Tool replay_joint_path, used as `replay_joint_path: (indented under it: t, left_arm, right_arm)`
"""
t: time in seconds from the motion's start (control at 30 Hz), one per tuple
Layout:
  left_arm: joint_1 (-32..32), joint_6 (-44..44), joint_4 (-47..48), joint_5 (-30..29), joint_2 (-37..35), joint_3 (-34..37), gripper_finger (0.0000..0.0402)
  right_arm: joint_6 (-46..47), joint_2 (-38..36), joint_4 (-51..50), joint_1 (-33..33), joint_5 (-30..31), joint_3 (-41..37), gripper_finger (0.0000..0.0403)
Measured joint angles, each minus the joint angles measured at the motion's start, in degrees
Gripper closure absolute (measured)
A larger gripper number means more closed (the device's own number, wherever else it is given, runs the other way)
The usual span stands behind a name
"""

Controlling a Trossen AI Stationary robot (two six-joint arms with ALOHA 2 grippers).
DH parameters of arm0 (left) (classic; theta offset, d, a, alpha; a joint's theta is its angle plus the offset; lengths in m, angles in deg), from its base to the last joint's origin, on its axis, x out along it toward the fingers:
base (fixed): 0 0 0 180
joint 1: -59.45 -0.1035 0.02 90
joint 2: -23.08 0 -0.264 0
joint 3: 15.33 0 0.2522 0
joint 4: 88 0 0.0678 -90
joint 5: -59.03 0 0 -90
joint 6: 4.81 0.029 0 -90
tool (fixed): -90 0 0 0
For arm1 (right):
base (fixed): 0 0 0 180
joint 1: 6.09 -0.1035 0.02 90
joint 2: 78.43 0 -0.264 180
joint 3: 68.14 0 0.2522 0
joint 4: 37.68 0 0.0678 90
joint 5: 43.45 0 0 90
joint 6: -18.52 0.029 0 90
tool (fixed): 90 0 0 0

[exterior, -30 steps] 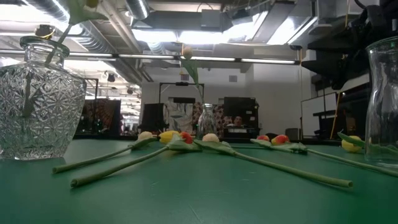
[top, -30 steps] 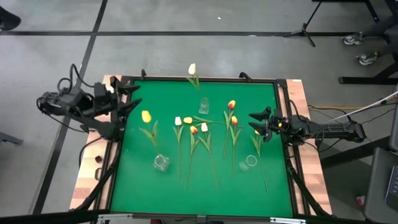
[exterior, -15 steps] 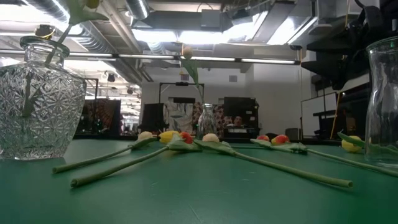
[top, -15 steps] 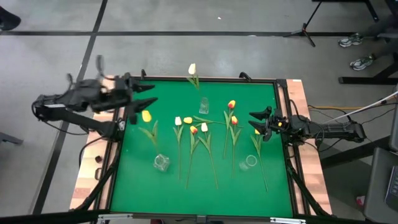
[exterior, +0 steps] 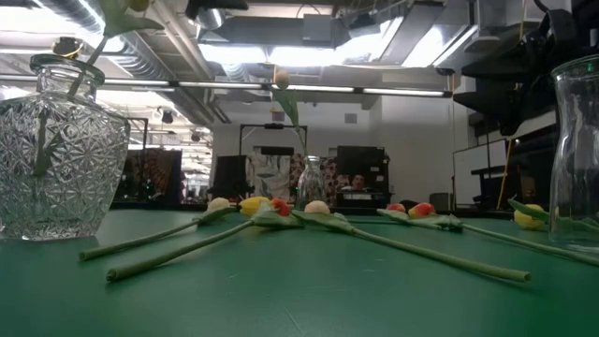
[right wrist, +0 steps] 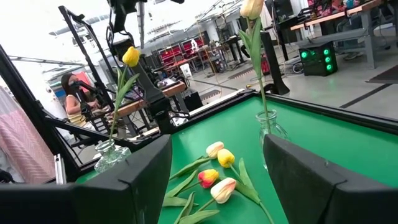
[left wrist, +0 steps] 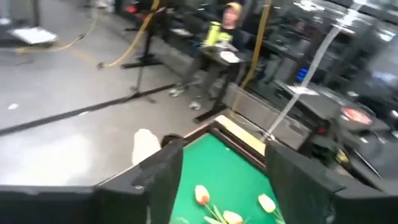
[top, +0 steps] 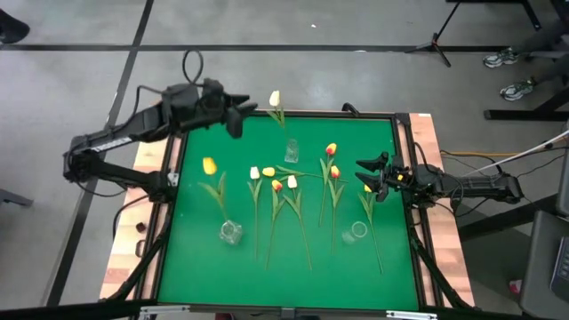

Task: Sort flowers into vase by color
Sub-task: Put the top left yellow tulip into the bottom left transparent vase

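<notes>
Several tulips lie loose on the green mat around its middle: white [top: 254, 172], yellow [top: 268, 171], orange-red [top: 276, 185] and others [top: 331, 149]. A white tulip [top: 275, 98] stands in the small far vase [top: 292, 151]. A yellow tulip [top: 209, 165] stands in the cut-glass vase [top: 231, 233]. The tall clear vase [top: 356, 233] holds nothing. My left gripper [top: 238, 111] hovers open over the far-left corner, left of the white tulip's head [left wrist: 144, 144]. My right gripper [top: 369, 176] waits open at the right edge, above a lying yellow tulip [top: 367, 188].
The mat has a dark raised frame [top: 284, 114] and wooden side strips [top: 425, 142]. In the low view the cut-glass vase [exterior: 56, 150] and the tall vase [exterior: 576, 150] stand close at either side. Bare mat lies along the near edge [top: 284, 284].
My left arm has swung up from the table's left edge and reached toward the far edge, ending over the far-left corner near the white tulip in the far vase. Its gripper has stayed open. The flowers and vases have not moved.
</notes>
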Motion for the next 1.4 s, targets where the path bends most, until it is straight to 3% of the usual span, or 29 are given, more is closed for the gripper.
replay_joint_path:
  t: [0.27,0.47,0.7,1.0,1.17,1.4]
  left_arm:
    - [-9.4,-4.3,13.6,-0.3,1.1,-3.3,0.0311]
    - [-17.2,-4.4,27.9,-9.7,1.8,-3.3,0.0392]
    - [-20.7,-4.8,36.0,-8.2,4.8,-1.6,0.0393]
    - [-19.2,-9.6,33.2,4.4,6.9,12.2,0.0395]
    - [-15.8,-13.4,31.6,11.1,6.8,17.2,0.0392]
    - [-6.3,-16.8,26.7,11.9,6.8,20.1,0.0392]
  right_arm:
    - [0.0,0.0,-0.1,0.0,0.0,0.0,0.015]
    - [0.0,0.0,-0.1,0.0,-0.4,0.0,0.015]
    - [0.0,0.0,-0.1,0.0,-0.6,0.0,0.015]
    - [0.0,0.0,-0.2,0.0,-1.5,0.0,0.015]
    - [0.0,0.0,-0.2,0.0,-1.6,0.0,0.015]
    - [0.0,0.0,-0.2,0.0,-1.6,0.0,0.015]
